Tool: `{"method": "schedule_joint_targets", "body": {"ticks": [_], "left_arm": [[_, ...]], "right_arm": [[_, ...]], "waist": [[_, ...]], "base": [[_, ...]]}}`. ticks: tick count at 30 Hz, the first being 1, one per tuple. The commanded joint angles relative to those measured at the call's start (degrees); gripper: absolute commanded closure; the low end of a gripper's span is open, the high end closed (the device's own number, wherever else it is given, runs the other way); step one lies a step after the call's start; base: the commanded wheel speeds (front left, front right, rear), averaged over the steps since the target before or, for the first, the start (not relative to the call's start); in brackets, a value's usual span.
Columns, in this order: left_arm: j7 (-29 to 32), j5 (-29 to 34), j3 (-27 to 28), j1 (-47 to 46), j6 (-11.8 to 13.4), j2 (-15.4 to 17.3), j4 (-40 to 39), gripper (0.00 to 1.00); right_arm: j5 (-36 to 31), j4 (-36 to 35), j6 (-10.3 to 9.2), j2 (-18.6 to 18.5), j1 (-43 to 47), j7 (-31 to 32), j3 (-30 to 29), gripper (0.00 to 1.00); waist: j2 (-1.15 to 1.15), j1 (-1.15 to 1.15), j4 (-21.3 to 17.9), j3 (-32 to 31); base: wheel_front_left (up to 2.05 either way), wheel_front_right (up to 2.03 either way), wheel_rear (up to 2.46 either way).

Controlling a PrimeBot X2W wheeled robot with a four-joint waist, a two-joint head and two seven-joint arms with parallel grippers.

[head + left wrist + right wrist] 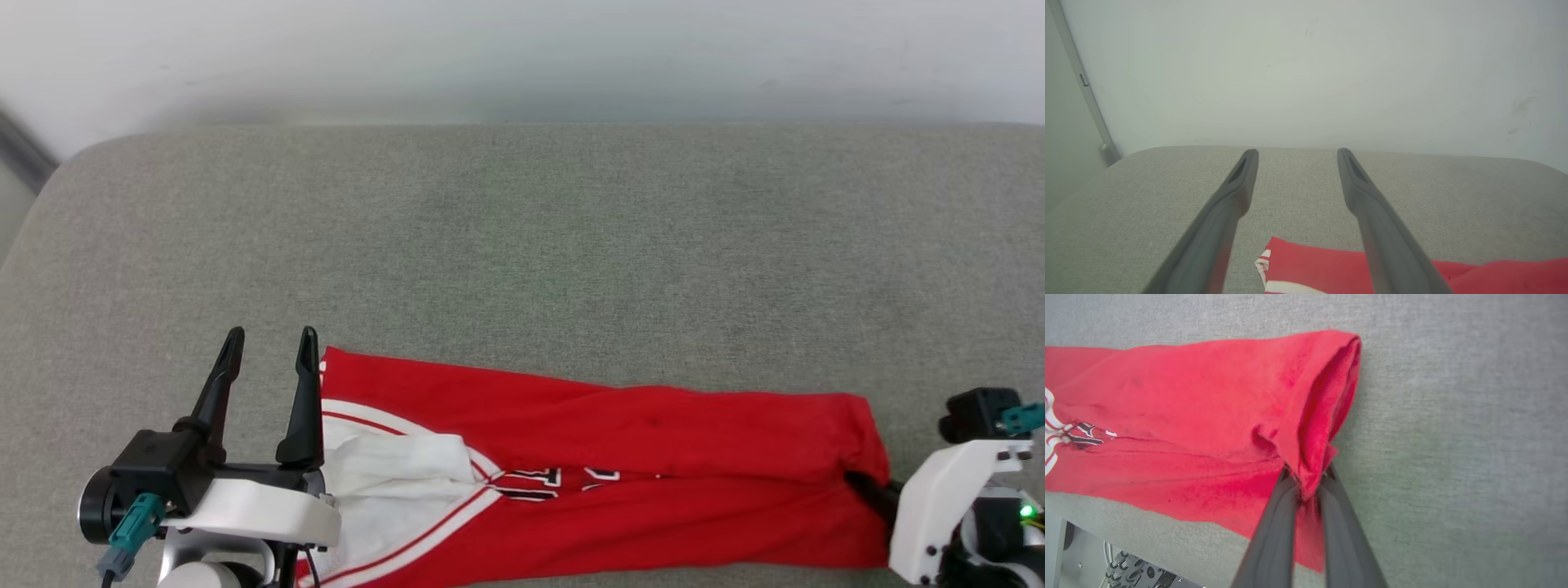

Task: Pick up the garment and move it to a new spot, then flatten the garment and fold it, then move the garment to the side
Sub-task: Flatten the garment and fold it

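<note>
The garment (pixel 620 457), a red jersey with a white sleeve and black letters, lies in a long folded band across the near part of the grey cushion (pixel 522 229). My left gripper (pixel 269 343) stands open just left of the garment's sleeve end, fingers apart and holding nothing; the left wrist view shows the red corner (pixel 1306 265) low between its fingers (pixel 1237 192). My right gripper (pixel 1308 475) is shut on the garment's right hem (pixel 1327 408), pinching a bunched red fold. In the head view its fingers (pixel 873 490) are tucked against that end.
The cushion's far half is bare up to a pale wall (pixel 522 49). A dark vertical strip (pixel 1081 81) runs down the wall at the left. The cushion's near edge and some cables (pixel 1122 567) show in the right wrist view.
</note>
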Motion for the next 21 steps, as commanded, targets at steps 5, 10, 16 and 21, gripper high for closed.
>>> {"method": "schedule_joint_targets", "body": {"ticks": [5,10,16,21], "left_arm": [[0.32,0.24,0.34,1.44,0.84,0.51,-0.58,0.00],[0.45,0.14,0.08,2.03,1.16,0.41,-0.57,0.00],[0.60,0.00,-0.38,2.77,1.35,0.28,-0.73,0.00],[0.71,0.02,-0.96,2.77,1.31,0.19,-0.73,0.00]], "right_arm": [[-1.24,-1.42,-0.04,-1.25,1.12,1.00,-6.46,1.00],[-2.18,-1.57,-0.04,-0.94,1.86,2.21,-12.81,1.00],[-1.69,-3.47,-0.03,0.14,2.67,4.73,-17.84,1.00],[5.73,-5.74,-0.03,4.38,3.07,9.07,-15.79,1.00]], "waist": [[0.00,0.00,-1.49,-0.96],[0.00,0.00,-2.51,-2.18],[0.00,0.00,-3.44,-3.59],[0.00,0.00,-3.55,-4.25]], "base": [[0.00,0.00,0.00],[0.00,0.00,0.00],[0.00,0.00,0.00],[0.00,0.00,0.00]]}}
